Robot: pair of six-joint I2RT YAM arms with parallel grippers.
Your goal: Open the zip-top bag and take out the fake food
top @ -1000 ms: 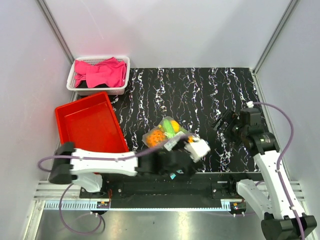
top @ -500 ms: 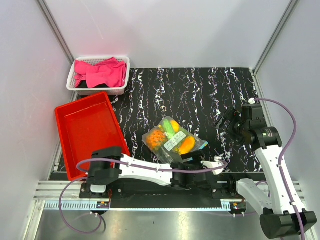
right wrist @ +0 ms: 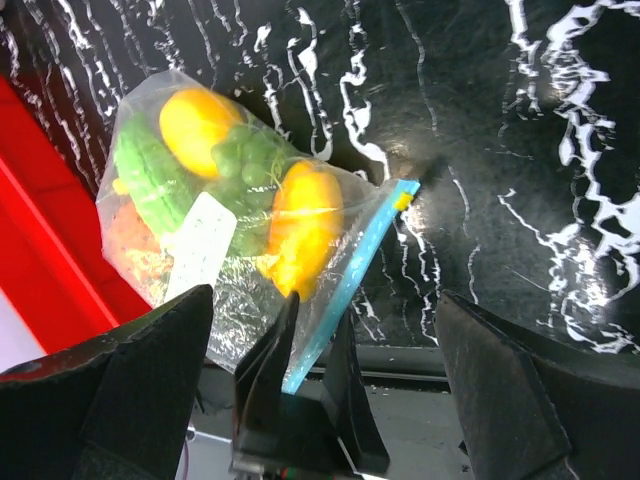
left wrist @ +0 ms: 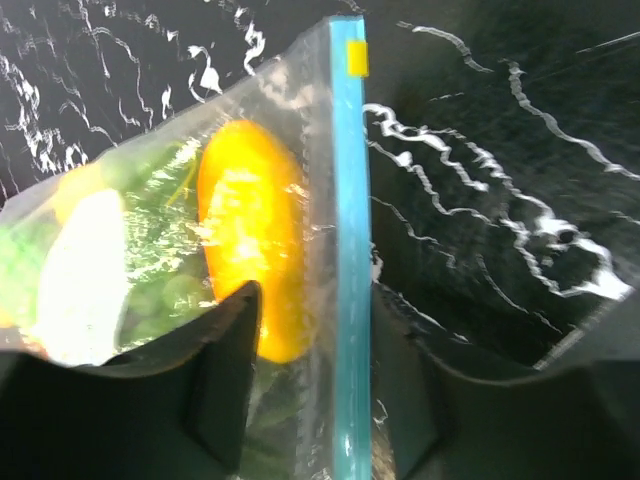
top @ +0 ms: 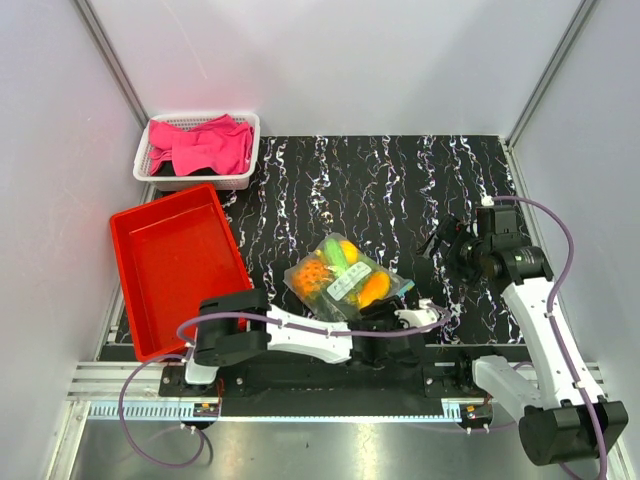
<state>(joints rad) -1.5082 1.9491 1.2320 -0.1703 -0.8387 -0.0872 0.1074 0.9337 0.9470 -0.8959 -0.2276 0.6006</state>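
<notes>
The zip-top bag (top: 345, 278) lies on the black marbled mat near the front edge, with its blue zip strip (top: 400, 290) on the right side. Inside is the fake food: a bumpy orange fruit (top: 310, 272), yellow ovals (right wrist: 305, 225) and green pieces (right wrist: 150, 180). My left gripper (top: 387, 311) is closing, and its fingers (left wrist: 225, 380) stand on either side of the near end of the zip strip (left wrist: 350, 250). My right gripper (top: 440, 243) is open and empty, above the mat to the right of the bag. In its view (right wrist: 325, 300) it looks down on the bag (right wrist: 200, 200).
A red tray (top: 170, 250) stands left of the bag and shows in the right wrist view (right wrist: 40, 230). A white basket (top: 195, 180) holding pink cloth (top: 200, 145) sits at the back left. Grey walls close in the sides and the back.
My left arm came down at the bag's front right, and its gripper now straddles the zip strip's near end. The bag shifted slightly. My right gripper edged left.
</notes>
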